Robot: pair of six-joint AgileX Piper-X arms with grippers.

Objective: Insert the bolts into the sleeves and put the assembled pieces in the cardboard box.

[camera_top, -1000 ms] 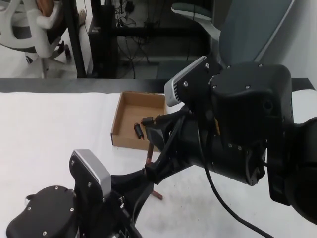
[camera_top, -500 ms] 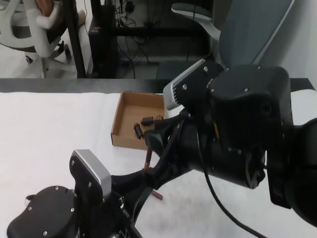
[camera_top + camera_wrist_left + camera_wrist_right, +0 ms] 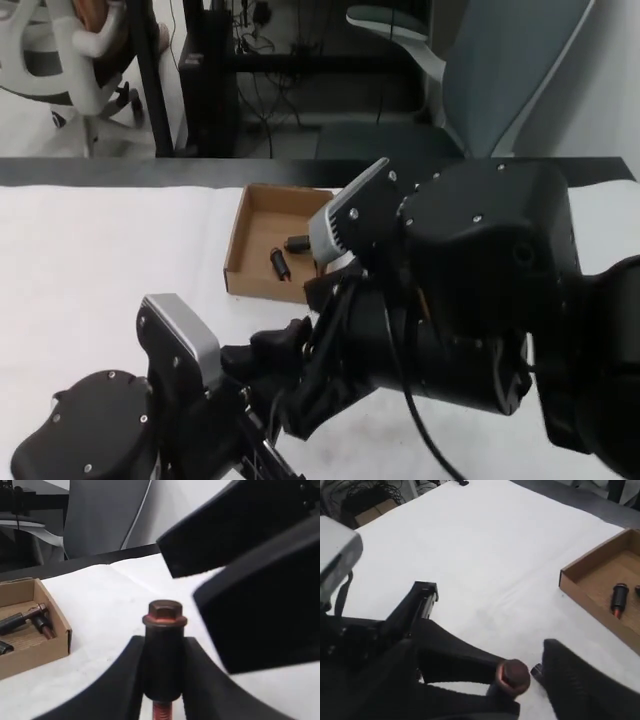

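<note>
One copper-coloured hex-head metal bolt (image 3: 164, 614) stands upright in a black cylindrical sleeve (image 3: 163, 662), head on top, threaded end poking out below. L gripper (image 3: 163, 647) has both fingers clamped on the sleeve's sides, holding the pair over the white cloth-covered bench (image 3: 100, 260), on the arms' side of the box & apart from it. Can't tell if the threaded end touches the cloth.

R gripper (image 3: 182, 580) hangs at the bolt, fingers spread w/ the bolt head between them, not gripped; one finger (image 3: 570, 680) is near the bolt head, a small gap showing.

Shallow brown cardboard box (image 3: 236, 245) lies farther out on the cloth, top open. Inside: at least two dark sleeve-&-bolt pieces (image 3: 280, 265) lying flat on the box floor, close together.

Beyond the bench: grey-green office chair (image 3: 520, 70) & black desk frame (image 3: 210, 70).
</note>
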